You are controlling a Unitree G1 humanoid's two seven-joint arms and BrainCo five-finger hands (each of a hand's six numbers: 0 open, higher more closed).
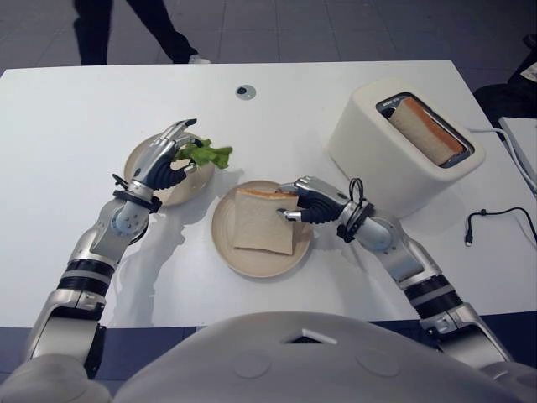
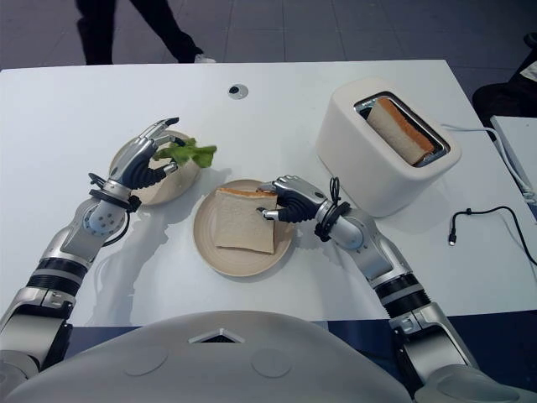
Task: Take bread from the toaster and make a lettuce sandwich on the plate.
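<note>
Left hand (image 1: 161,161) fingers are pinching the lettuce (image 1: 210,154), just over the bowl (image 1: 186,190). Right hand (image 1: 317,201) fingers are curled on the corner of the bread (image 1: 262,222), which is tilted up from the plate (image 1: 252,264). Another slice (image 1: 426,130) sits in the toaster (image 1: 369,147), past the right fingers.

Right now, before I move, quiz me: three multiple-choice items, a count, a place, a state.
1. Slices in the cream toaster: A. none B. one C. two
2. The green lettuce leaf is: A. in the left hand, over the small tan dish B. in the toaster C. lying loose, unheld
3. The right hand is: A. open B. shut on the white bread slice on the round beige plate C. holding lettuce
Key: 1B, one slice shows; 2A, that hand pinches the leaf; 3B, it curls around one edge.
</note>
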